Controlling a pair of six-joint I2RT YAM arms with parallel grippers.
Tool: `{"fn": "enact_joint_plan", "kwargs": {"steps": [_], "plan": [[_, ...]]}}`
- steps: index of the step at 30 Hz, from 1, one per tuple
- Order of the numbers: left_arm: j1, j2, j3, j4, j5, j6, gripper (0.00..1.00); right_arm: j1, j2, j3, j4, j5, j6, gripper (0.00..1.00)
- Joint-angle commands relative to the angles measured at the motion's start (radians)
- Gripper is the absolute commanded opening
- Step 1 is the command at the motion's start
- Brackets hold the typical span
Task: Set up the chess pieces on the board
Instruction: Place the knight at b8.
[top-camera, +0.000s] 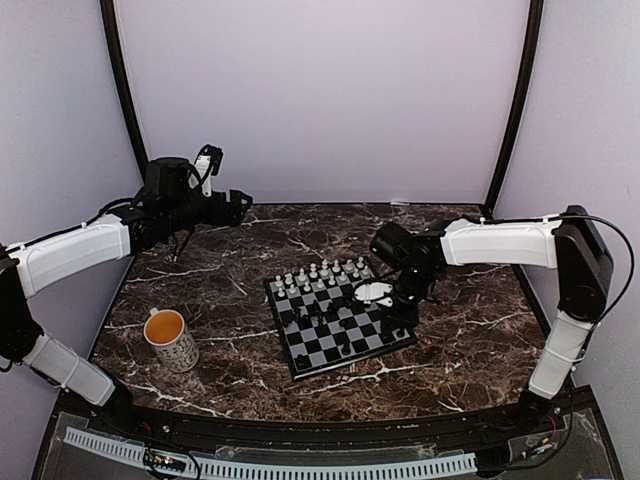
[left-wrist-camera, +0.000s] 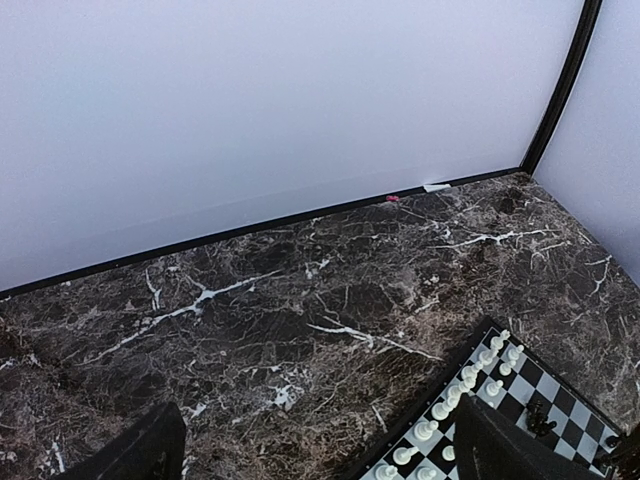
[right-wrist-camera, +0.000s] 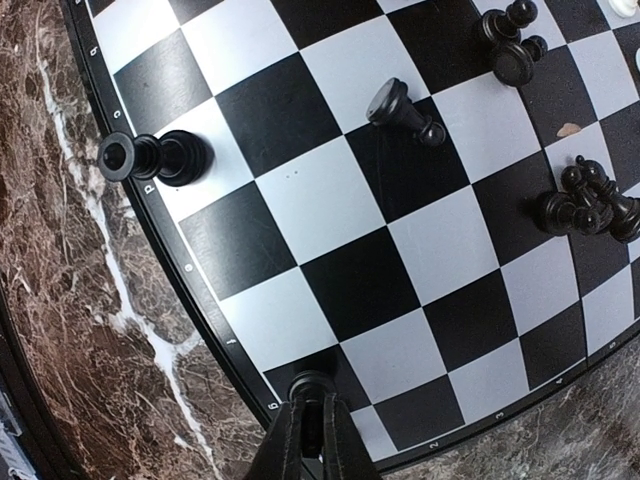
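The board lies mid-table, turned a little. White chess pieces stand in rows along its far side, and black chess pieces are scattered over its middle. My right gripper is low over the board's right edge. In the right wrist view it is shut on a black piece over a dark square next to the rim. A black rook, a pawn that seems tipped over and other black pieces sit beyond. My left gripper is open, empty and raised at the back left.
A patterned mug with an orange inside stands on the marble table left of the board. The left wrist view shows bare marble, the back wall and the board's white corner. Walls close the table at the back and both sides.
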Motion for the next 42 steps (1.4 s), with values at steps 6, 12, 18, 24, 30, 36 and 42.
{"fn": "enact_joint_plan", "kwargs": {"steps": [6, 12, 18, 24, 30, 36, 42], "plan": [[-0.008, -0.006, 0.019, 0.002, 0.012, 0.006, 0.96, -0.004, 0.019, -0.02, -0.002, -0.01, 0.0, 0.08], [-0.01, -0.008, 0.018, 0.003, 0.011, 0.006, 0.96, -0.003, 0.025, -0.024, 0.002, 0.005, 0.004, 0.1], [-0.013, -0.007, 0.019, 0.002, 0.012, 0.006, 0.96, -0.004, 0.033, -0.026, 0.006, 0.01, 0.008, 0.15], [-0.014, -0.005, 0.019, 0.002, 0.012, 0.006, 0.96, -0.003, 0.023, -0.02, -0.006, 0.01, 0.008, 0.22], [-0.014, -0.004, 0.019, 0.002, 0.012, 0.007, 0.96, -0.005, -0.009, 0.03, -0.058, 0.0, -0.003, 0.3], [-0.015, -0.005, 0.022, -0.004, 0.023, 0.004, 0.96, -0.045, -0.019, 0.134, -0.069, -0.083, 0.0, 0.35], [-0.024, 0.038, 0.08, -0.082, 0.097, -0.003, 0.92, -0.095, 0.058, 0.209, 0.018, -0.052, 0.051, 0.32]]}}
